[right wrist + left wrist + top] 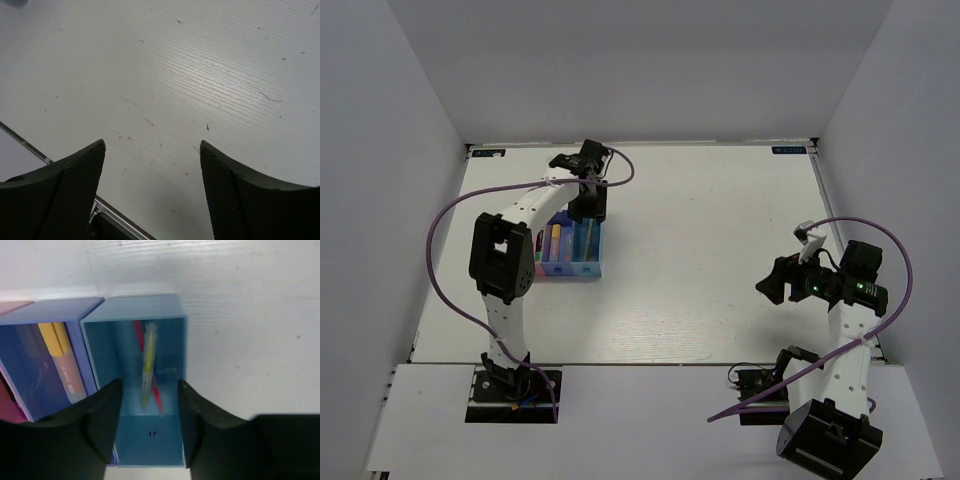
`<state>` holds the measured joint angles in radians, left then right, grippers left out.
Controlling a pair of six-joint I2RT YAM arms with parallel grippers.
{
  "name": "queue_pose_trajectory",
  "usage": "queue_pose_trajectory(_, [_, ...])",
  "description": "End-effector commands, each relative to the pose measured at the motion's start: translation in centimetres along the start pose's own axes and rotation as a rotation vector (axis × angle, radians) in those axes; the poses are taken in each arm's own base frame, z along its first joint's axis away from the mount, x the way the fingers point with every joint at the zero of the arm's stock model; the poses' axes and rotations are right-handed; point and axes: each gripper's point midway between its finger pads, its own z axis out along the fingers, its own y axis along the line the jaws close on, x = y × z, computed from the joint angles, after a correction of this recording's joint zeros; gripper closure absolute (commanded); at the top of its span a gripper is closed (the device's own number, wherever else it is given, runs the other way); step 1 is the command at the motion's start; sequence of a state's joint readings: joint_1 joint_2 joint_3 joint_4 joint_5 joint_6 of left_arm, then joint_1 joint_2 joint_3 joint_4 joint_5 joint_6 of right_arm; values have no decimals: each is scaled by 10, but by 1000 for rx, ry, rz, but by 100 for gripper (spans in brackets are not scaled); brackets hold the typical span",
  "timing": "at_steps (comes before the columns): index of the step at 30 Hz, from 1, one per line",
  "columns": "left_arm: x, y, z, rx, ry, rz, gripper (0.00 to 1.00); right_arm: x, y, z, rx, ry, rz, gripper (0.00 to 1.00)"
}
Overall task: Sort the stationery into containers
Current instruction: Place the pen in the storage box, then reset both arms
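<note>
The left tool (150,390) hangs wide over the light-blue compartment (134,306) and its yellow pen (148,360). The right tool (152,150) is wide.

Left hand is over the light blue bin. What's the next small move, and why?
Probably lift the left hand straight up. Its fingers stand apart, gripping nothing, and the yellow-green pen lies inside the light blue compartment beside a thin red pen, so this drop looks done.
</note>
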<state>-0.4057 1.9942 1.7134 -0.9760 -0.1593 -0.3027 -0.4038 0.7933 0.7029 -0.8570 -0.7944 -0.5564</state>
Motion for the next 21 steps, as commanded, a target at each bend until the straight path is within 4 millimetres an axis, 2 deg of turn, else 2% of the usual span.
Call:
queue_pose_trajectory(1, [-11, -5, -31, -1, -78, 24, 39, -1, -2, 0, 13, -15, -17, 21])
queue_pose_trajectory(3, [-15, -6, -43, -2, -104, 25, 30, -1, -1, -1, 20, -24, -34, 16])
queue_pose_trajectory(5, [-17, -8, -62, -3, -126, 33, 30, -2, -1, -3, 32, -31, -31, 10])
queue_pose_trajectory(6, [-21, -7, -84, 9, -172, 28, 30, -6, -2, -3, 40, -43, -41, 10])
queue_pose_trajectory(7, [-17, -17, -95, 22, -185, 52, 35, -7, -2, -3, 46, -52, -29, 10])
queue_pose_trajectory(8, [-12, -17, -101, 25, -191, 59, 45, -11, -5, -5, 67, -66, -35, 10])
queue_pose_trajectory(9, [-12, -18, -132, 62, -258, 57, 87, -15, -5, -5, 77, -77, 7, 10])
queue_pose_trajectory(10, [-8, -21, -142, 88, -277, 72, 100, -18, -5, -5, 90, -89, 59, 10])
queue_pose_trajectory(11, [22, -35, -130, 125, -220, 131, 100, -24, -8, -7, 108, -111, 57, 10])
queue_pose_trajectory(12, [29, -35, -166, 202, -299, 132, 99, -30, -6, -9, 108, -127, 101, 10])
queue_pose_trajectory(13, [32, -45, -175, 251, -348, 145, 87, -34, -5, -11, 115, -139, 111, 10])
queue_pose_trajectory(14, [59, -44, -159, 258, -296, 160, 61, -38, -6, -11, 121, -152, 122, 10])
queue_pose_trajectory(15, [84, -38, -175, 327, -324, 160, 22, -43, -6, -13, 138, -174, 183, 10])
queue_pose_trajectory(16, [108, -34, -159, 331, -283, 167, 0, -43, -10, -12, 155, -183, 193, 10])
queue_pose_trajectory(17, [110, -36, -160, 360, -314, 159, 0, -43, -10, -11, 156, -187, 200, 10])
queue_pose_trajectory(18, [135, -24, -157, 370, -321, 163, 0, -44, -12, -11, 162, -199, 207, 10])
queue_pose_trajectory(20, [142, -19, -157, 381, -353, 171, 0, -39, -12, -8, 162, -191, 258, 10])
queue_pose_trajectory(21, [155, -12, -157, 391, -371, 174, 0, -39, -12, -7, 160, -195, 260, 10])
